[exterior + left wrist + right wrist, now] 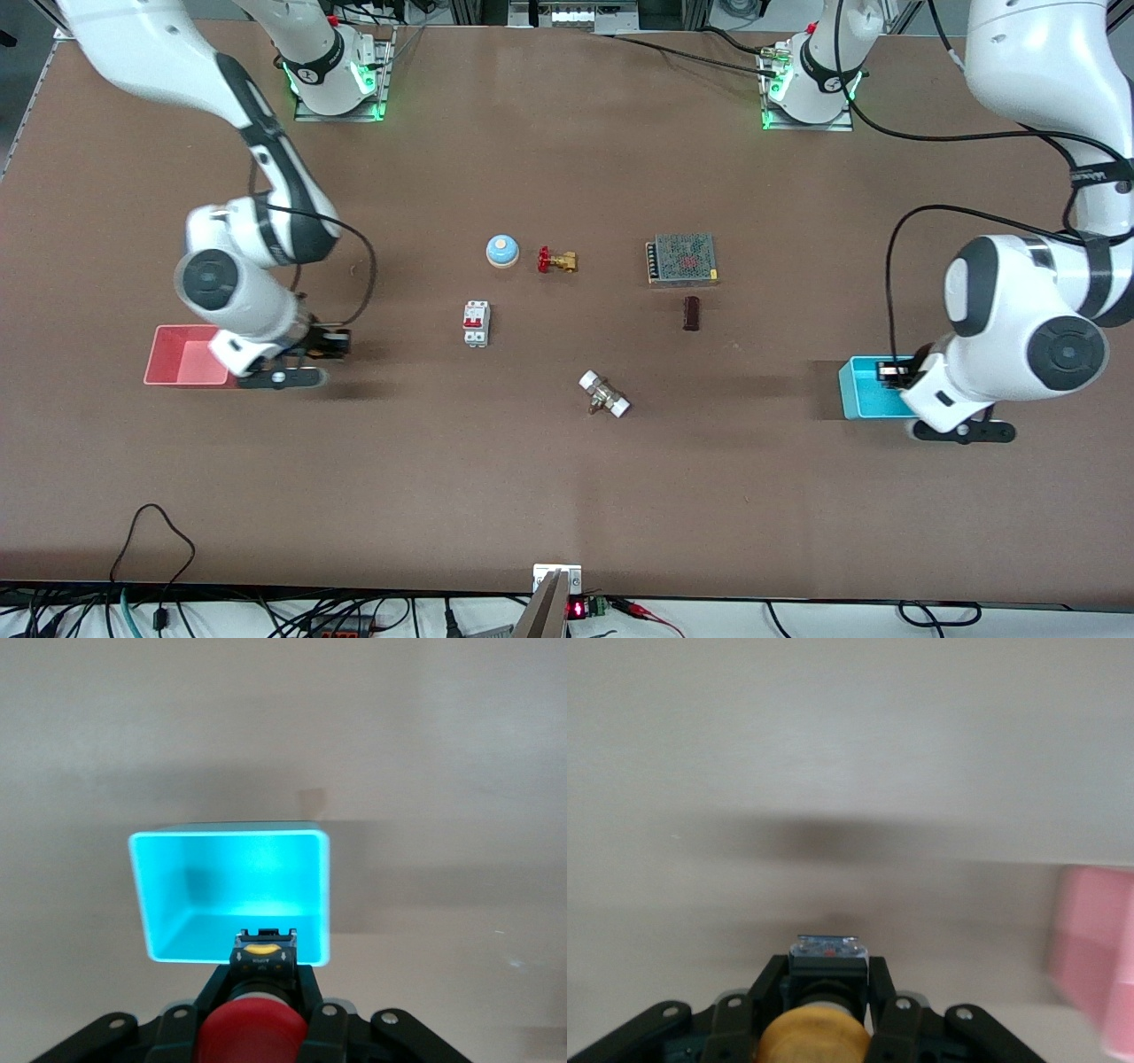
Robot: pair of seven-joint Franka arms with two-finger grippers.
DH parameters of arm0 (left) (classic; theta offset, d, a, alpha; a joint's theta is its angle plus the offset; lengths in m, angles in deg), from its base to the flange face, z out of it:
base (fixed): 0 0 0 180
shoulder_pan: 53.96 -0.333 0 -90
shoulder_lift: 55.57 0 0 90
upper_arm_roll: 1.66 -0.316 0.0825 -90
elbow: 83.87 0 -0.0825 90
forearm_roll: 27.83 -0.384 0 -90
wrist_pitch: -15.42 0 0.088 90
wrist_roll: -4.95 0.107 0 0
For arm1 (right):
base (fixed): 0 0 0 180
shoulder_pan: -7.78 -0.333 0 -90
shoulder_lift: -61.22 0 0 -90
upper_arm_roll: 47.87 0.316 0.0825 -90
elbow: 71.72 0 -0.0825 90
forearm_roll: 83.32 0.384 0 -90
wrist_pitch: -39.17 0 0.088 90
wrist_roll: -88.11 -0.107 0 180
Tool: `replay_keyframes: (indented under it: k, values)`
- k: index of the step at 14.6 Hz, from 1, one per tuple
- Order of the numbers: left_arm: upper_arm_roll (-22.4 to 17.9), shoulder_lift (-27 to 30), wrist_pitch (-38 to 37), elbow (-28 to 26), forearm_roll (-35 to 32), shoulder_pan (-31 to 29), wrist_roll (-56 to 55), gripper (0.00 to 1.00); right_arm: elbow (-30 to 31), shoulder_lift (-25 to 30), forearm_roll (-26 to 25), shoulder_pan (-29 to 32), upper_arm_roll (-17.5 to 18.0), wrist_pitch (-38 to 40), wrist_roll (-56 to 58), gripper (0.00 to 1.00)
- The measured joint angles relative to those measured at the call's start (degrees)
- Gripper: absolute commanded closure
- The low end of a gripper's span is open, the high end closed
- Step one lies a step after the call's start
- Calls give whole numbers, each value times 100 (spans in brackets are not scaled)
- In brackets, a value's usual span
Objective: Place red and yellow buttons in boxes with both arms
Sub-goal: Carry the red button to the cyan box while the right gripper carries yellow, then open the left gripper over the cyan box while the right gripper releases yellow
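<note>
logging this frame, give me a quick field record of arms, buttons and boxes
left gripper: shut on red button, over cyan box
right gripper: shut on yellow button, over table beside pink box
cyan box: toward left arm's end
pink box: toward right arm's end
buttons in boxes: none yet
other items: blue bell, brass valve, breaker, power supply
</note>
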Motion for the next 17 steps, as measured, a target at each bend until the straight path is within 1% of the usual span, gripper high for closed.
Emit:
replay_keyframes:
  k: [1, 3, 5, 6, 8, 10, 12, 13, 14, 15, 16, 17]
  values:
    - [4, -55, 143, -96, 0, -87, 17, 87, -135, 255, 43, 209, -24, 418, 450, 89]
    - [16, -141, 597, -399, 1, -146, 18, 87, -359, 593, 271, 575, -153, 881, 1337, 88]
    - [38, -193, 1214, -773, 1, -143, 18, 87, -448, 650, 609, 758, -495, 967, 2052, 88]
    - [50, -209, 1525, -948, 1, -141, 18, 87, -444, 592, 716, 819, -632, 951, 2287, 88]
    - [63, -216, 1984, -1258, 1, -140, 25, 86, -432, 334, 744, 914, -800, 695, 2530, 88]
    - [64, -225, 2269, -1463, 1, -140, 36, 85, -427, -6, 744, 988, -877, 283, 2659, 88]
    - [64, -253, 2427, -1599, 1, -142, 39, 80, -427, -312, 744, 1035, -889, -74, 2674, 87]
    - [64, -269, 2510, -1652, 1, -143, 39, 68, -427, -426, 744, 1040, -889, -219, 2675, 87]
    - [64, -280, 2574, -1702, 1, -143, 39, 42, -426, -518, 744, 1039, -889, -337, 2675, 87]
    - [64, -287, 2610, -1733, 1, -143, 41, 0, -425, -592, 744, 1040, -889, -425, 2675, 85]
    - [64, -288, 2624, -1739, 1, -143, 49, 0, -424, -664, 744, 1040, -889, -480, 2675, 82]
    - [64, -282, 2631, -1734, 1, -143, 72, 0, -423, -726, 744, 1040, -889, -518, 2676, 82]
